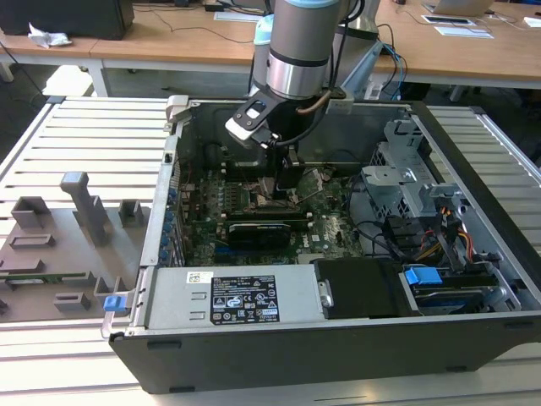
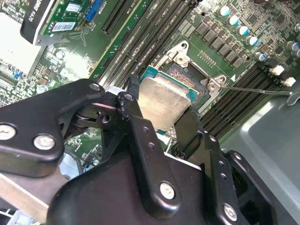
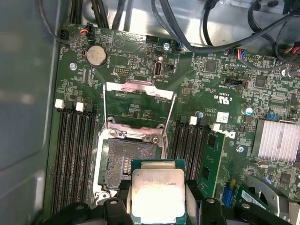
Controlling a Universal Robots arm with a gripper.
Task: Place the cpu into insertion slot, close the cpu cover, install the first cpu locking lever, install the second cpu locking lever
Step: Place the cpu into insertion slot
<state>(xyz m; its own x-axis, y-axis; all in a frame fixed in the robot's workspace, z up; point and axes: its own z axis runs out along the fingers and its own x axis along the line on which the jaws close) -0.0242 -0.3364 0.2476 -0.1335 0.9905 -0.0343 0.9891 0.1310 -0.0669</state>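
Note:
The cpu (image 3: 157,192), a square chip with a dull silver top and green rim, sits between the black fingers of my gripper (image 3: 158,208), which is shut on its two sides. It hangs just over one edge of the insertion slot (image 3: 129,157), whose contact field is bare and partly covered by the chip. In the second wrist view the cpu (image 2: 164,101) is tilted slightly above the insertion slot (image 2: 190,77). The cpu cover (image 3: 140,87) is swung back and lies open on the board beyond the socket. In the exterior view my gripper (image 1: 284,182) reaches down into the computer case.
A thin wire lever (image 2: 253,89) sticks out from the socket corner. Black memory slots (image 3: 75,150) flank the socket on both sides. Cables (image 3: 197,33) hang along the case wall, and a finned heatsink (image 3: 276,140) sits further off. The power supply (image 1: 232,296) lines the case front.

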